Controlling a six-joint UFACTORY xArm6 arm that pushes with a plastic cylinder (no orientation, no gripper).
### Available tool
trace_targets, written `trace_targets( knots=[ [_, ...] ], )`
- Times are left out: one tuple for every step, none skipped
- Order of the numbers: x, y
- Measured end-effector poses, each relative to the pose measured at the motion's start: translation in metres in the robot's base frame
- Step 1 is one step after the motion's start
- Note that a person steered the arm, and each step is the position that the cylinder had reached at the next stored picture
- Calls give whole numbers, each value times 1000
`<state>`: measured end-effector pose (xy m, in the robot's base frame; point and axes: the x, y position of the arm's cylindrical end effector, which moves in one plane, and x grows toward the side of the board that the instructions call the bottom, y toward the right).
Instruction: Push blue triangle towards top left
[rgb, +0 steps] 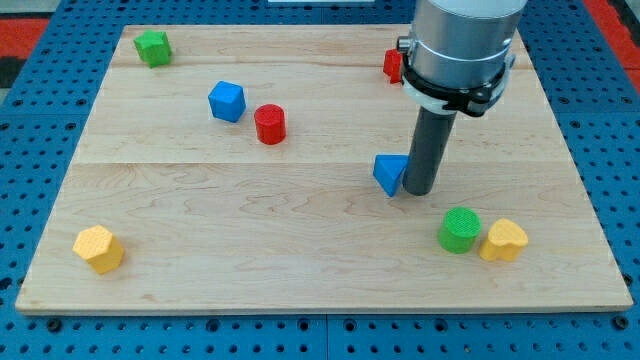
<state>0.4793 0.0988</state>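
The blue triangle (388, 172) lies right of the board's middle. My tip (418, 191) stands right against the triangle's right side, touching or nearly touching it. The dark rod rises from there to the grey arm body (462, 45) at the view's top right. The top left corner of the board holds a green star-like block (153, 47).
A blue cube (227, 101) and a red cylinder (270, 124) sit up-left of the triangle. A red block (393, 66) is partly hidden behind the arm. A green cylinder (460, 230) and a yellow heart block (503, 241) lie at bottom right; a yellow hexagon-like block (98, 248) lies at bottom left.
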Motion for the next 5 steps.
trace_targets(
  knots=[
    [0, -1],
    [0, -6],
    [0, -24],
    [-11, -26],
    [-39, -55]
  ],
)
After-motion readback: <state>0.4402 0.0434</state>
